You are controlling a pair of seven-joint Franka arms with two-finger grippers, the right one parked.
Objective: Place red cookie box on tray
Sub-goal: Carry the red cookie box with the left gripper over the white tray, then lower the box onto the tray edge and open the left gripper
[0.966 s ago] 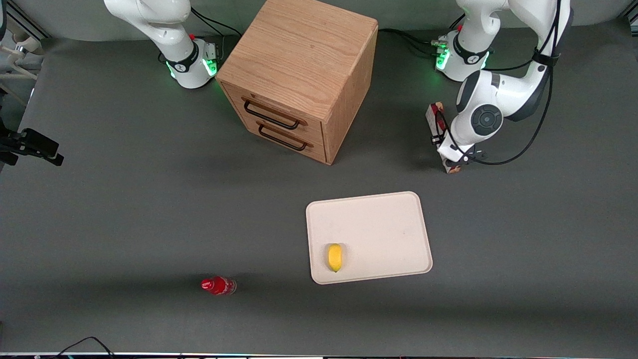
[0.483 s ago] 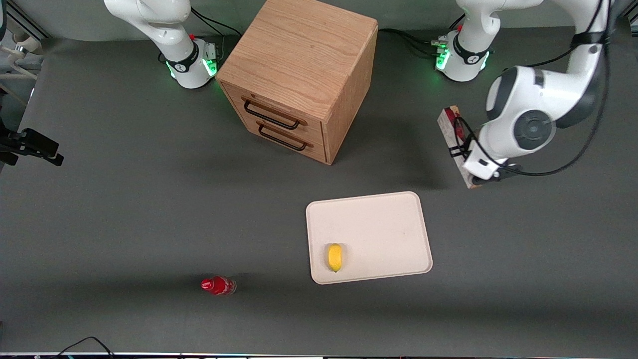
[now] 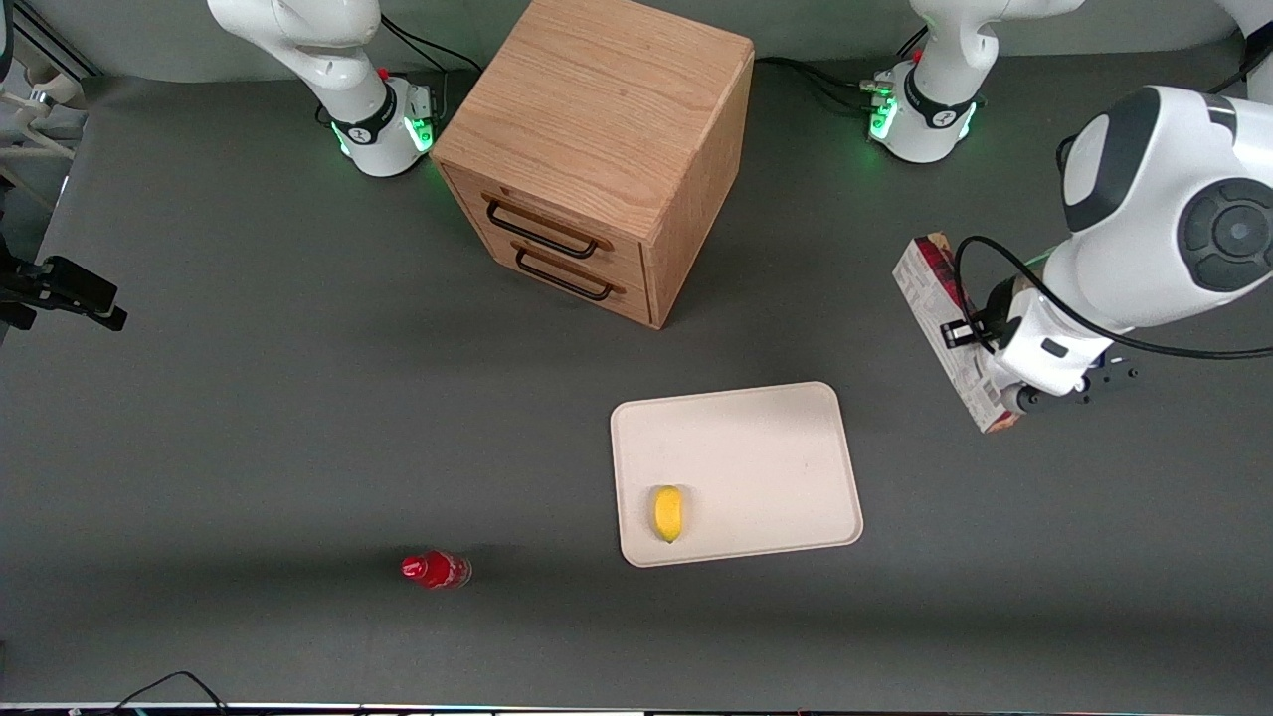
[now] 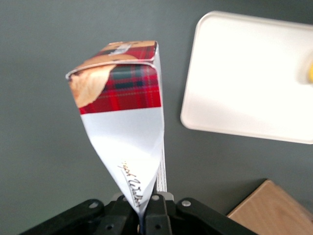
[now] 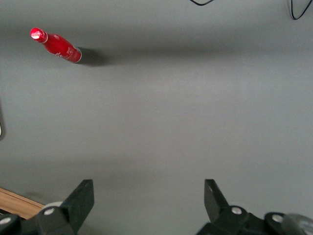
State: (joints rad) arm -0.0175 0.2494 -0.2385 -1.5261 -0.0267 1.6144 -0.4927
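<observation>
Front view, tool [image 3: 995,373] gripping red cookie box [image 3: 945,323] aloft, near tray [image 3: 786,418]

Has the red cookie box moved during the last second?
Yes. Held in the claw, the red cookie box has moved away from the wooden cabinet, toward the working arm's end of the table and nearer the front camera.

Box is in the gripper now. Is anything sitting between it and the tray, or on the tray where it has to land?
Nothing visible stands between the red cookie box, clamped in the gripper, and the tray. A lemon lies on the tray's near corner, toward the parked arm's end; the remaining surface is bare.
</observation>
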